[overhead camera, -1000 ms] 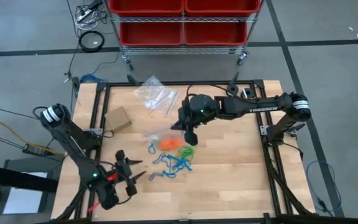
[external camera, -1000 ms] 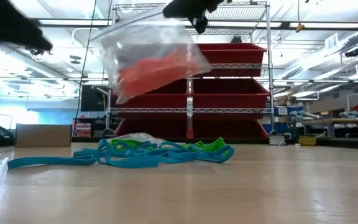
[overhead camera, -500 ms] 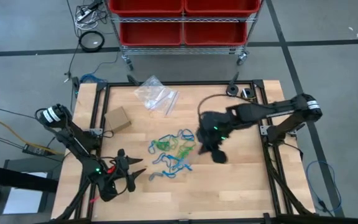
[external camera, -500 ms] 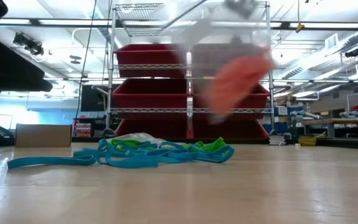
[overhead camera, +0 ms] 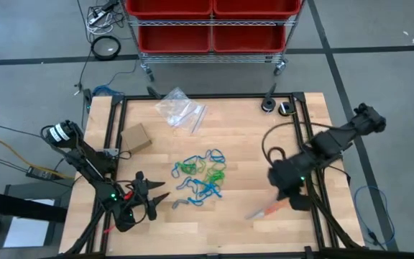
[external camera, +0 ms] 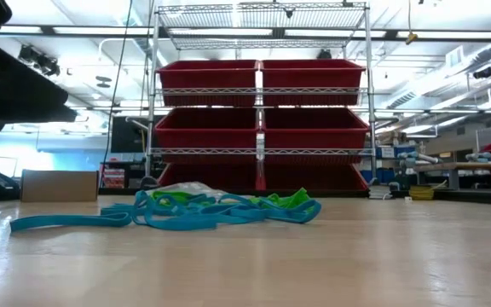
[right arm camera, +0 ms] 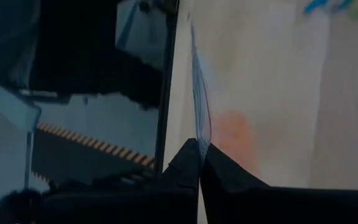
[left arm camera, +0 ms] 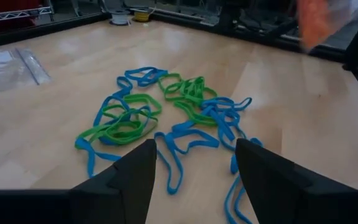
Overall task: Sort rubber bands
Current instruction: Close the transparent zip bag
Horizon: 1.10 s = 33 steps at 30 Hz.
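Right tool (overhead camera: 287, 196) is pinched on the clear bag (overhead camera: 264, 211) of orange bands above the counter's right side. Left tool (overhead camera: 152, 201) sits spread by the blue and green rubber bands (overhead camera: 201, 175); guessing one of those colours goes next.

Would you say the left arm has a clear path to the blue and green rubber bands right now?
Probably yes: the left gripper is open, facing the rubber bands with only bare table between.

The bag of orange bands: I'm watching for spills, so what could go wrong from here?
The right hand is shut on the clear bag of orange bands above the table's right front part; released there, it would drop onto the table. It pinches only the bag's thin edge, so the bag could slip. The blue and green bands lie tangled, so the open left hand may lift several.
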Each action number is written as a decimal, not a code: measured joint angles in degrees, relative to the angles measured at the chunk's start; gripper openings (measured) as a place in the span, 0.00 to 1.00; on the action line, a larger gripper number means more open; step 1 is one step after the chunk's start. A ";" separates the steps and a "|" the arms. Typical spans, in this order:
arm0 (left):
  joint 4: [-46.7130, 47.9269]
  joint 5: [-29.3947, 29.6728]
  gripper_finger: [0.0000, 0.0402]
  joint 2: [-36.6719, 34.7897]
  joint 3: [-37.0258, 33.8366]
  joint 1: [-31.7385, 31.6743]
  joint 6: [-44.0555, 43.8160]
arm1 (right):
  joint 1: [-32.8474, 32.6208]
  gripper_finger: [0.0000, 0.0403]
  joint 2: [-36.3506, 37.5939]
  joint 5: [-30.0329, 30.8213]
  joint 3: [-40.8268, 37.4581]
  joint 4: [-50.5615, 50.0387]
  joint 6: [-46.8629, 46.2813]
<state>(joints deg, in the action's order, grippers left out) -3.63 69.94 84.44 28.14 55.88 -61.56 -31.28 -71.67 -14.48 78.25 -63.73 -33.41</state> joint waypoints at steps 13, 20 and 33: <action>-3.45 0.26 0.57 0.00 0.00 0.00 -0.02 | -17.95 0.00 8.18 -1.51 -25.32 23.60 -24.54; -3.87 0.30 0.57 0.00 0.00 -1.80 -0.02 | -25.09 0.00 13.71 12.30 -27.98 24.18 -26.83; -4.73 -3.00 0.57 0.00 0.00 -4.63 -0.02 | -22.31 0.00 18.48 10.86 -53.16 39.64 -34.94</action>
<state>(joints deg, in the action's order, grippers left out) -8.36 66.93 84.44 28.14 51.25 -61.58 -53.59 -53.19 -3.63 25.09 -24.09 -68.35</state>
